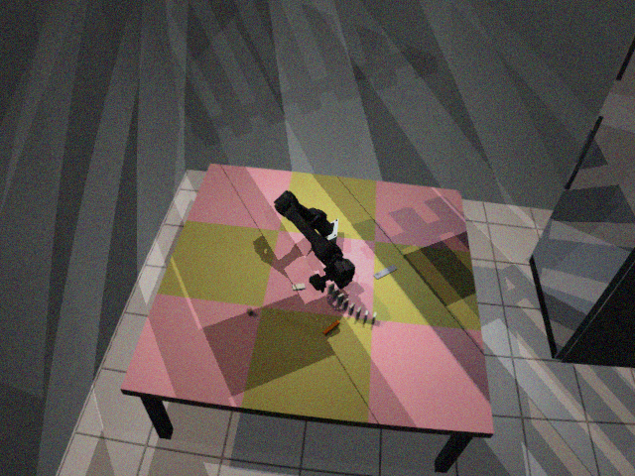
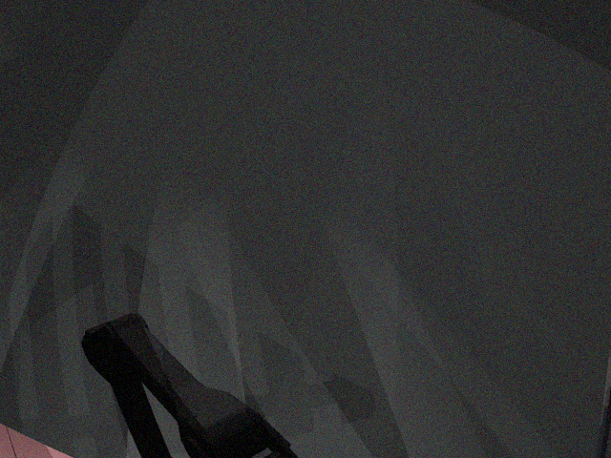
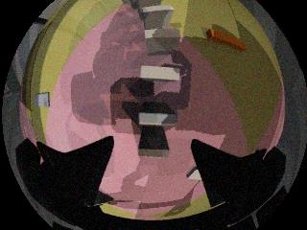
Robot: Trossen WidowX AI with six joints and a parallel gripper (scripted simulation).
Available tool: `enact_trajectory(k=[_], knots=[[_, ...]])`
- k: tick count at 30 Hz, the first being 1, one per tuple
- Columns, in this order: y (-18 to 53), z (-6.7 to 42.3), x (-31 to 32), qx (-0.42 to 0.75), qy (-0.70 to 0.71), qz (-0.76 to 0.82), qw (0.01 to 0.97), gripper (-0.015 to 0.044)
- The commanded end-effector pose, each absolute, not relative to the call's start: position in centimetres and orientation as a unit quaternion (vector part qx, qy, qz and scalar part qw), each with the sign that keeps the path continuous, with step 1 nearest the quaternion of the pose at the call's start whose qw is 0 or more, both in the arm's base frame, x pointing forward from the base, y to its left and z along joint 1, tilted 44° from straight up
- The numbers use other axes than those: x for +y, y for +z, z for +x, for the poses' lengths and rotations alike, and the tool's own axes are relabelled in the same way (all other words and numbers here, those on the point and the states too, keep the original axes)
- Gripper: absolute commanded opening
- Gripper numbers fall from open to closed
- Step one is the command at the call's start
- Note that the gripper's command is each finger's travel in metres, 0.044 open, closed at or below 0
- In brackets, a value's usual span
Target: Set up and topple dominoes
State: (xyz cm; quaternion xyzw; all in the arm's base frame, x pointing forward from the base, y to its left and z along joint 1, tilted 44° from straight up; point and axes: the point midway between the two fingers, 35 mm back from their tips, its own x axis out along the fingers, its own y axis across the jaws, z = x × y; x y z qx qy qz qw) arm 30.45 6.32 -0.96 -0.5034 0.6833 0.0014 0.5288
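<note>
A curved row of light grey dominoes [image 1: 351,308] [image 3: 159,73] stands on the table, running from below my gripper toward the front right in the top view. My gripper [image 3: 153,143] is open at the near end of this row. A dark-faced domino [image 3: 153,139] stands between the spread fingers with a gap on each side, in line with the row and just beside its nearest piece [image 3: 157,119]. The arm partly hides this end in the top view. A loose pale domino [image 1: 299,287] [image 3: 194,174] lies flat, left of the row in the top view.
An orange bar [image 1: 331,327] [image 3: 226,39] lies in front of the row. A blue-grey bar [image 1: 385,272] [image 3: 42,100] lies behind it to the right. A small dark object [image 1: 251,311] is farther left. The exterior view shows mostly a dim grey wall, with part of the arm [image 2: 162,379] at the bottom left.
</note>
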Motion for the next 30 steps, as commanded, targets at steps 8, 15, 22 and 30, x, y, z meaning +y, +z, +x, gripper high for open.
enact_trajectory(k=[8, 15, 22, 30], knots=[[5.6, 30.3, 13.1, 0.677, 0.024, -0.525, 0.514, 0.044], [8.4, 29.5, 15.4, 0.676, 0.031, -0.534, 0.508, 0.044], [9.8, 30.8, 11.0, 0.66, -0.157, -0.363, 0.639, 0.044], [12.0, 31.4, 2.8, 0.496, -0.466, 0.0, 0.733, 0.044]])
